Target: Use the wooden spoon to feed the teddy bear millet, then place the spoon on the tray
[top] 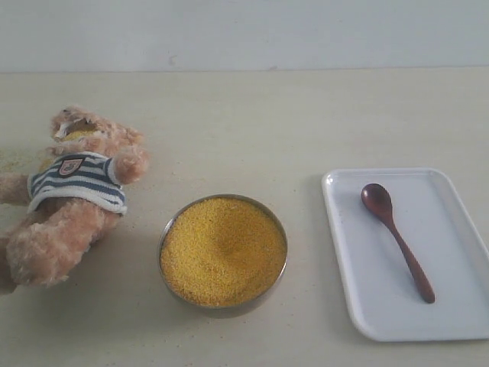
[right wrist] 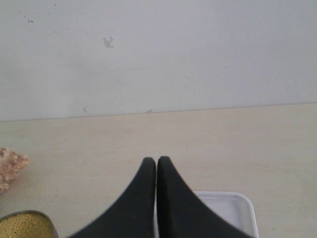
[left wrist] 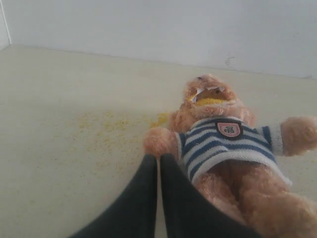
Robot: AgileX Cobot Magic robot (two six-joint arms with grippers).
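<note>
The teddy bear [top: 72,199] lies on its back at the table's left, in a striped shirt, with yellow grains on its face [left wrist: 210,100]. The millet [top: 222,248] fills a round metal bowl in the middle. The wooden spoon [top: 396,237] lies on the white tray [top: 458,313] at the right, free of any gripper. Neither gripper shows in the exterior view. My left gripper [left wrist: 158,157] is shut and empty, its tips high over the table, well back from the bear. My right gripper [right wrist: 156,160] is shut and empty high up and back from the tray.
Spilled millet grains [left wrist: 106,131] are scattered on the table beside the bear's head. A pale wall [top: 244,30] closes off the table's far side. The bowl's rim [right wrist: 29,214] shows at the edge of the right wrist view.
</note>
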